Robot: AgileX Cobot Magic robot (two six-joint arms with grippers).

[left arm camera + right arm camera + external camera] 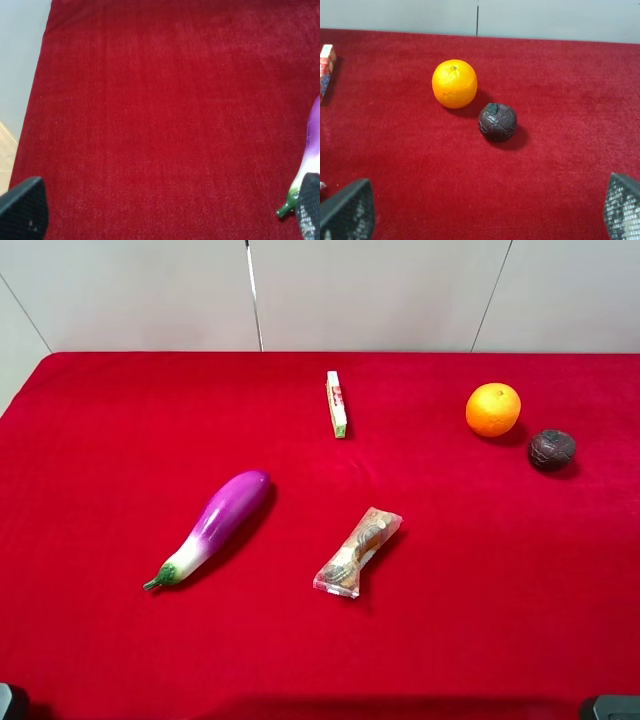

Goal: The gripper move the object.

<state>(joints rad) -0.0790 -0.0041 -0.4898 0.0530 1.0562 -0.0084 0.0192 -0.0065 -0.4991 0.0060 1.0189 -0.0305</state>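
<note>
object (pixel 497 122): round, stem up | right hand (pixel 480 212): wide, empty | left hand (pixel 160 215): wide

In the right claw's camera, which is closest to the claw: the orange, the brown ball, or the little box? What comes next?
From the right gripper, by the right wrist view:
1. Brown ball: nearest, straight ahead of the open fingers.
2. Orange: just past the ball, almost touching it.
3. Little box: farthest, off at the frame's edge, nearer the table's middle.

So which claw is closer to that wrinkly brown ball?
Right. The right gripper faces the brown ball with the ball just ahead; the left gripper sits across the table by the eggplant.
</note>
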